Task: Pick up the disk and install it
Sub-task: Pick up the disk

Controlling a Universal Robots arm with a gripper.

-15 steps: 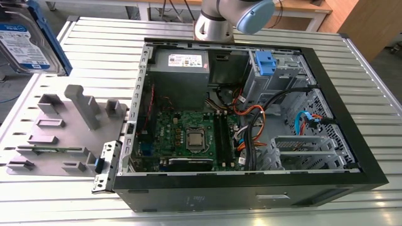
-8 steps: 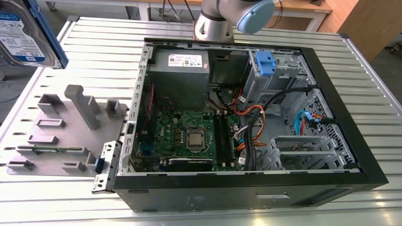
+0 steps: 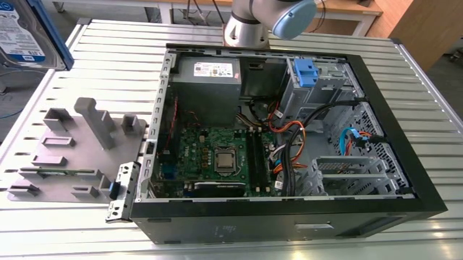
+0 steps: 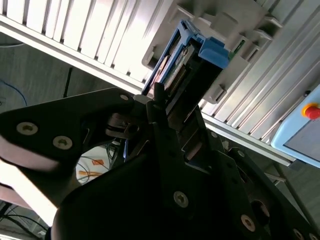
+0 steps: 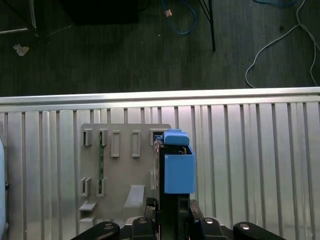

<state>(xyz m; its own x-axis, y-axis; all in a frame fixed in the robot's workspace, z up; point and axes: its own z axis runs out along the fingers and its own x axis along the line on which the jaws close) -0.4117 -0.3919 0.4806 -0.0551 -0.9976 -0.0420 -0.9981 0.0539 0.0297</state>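
Disk (image 3: 20, 32) label white with a blue band, its bracket (image 5: 178, 172) bright blue — counter (image 3: 116, 59) pale silver in ribbed stripes, tower case (image 3: 239, 230) black, the board (image 3: 206, 146) inside green, slotted rack (image 3: 72, 157) plain grey

The table (image 3: 108, 65) is ribbed, shiny metal; the bracket (image 5: 178, 172) on the disk (image 3: 21, 32) is smooth blue plastic.
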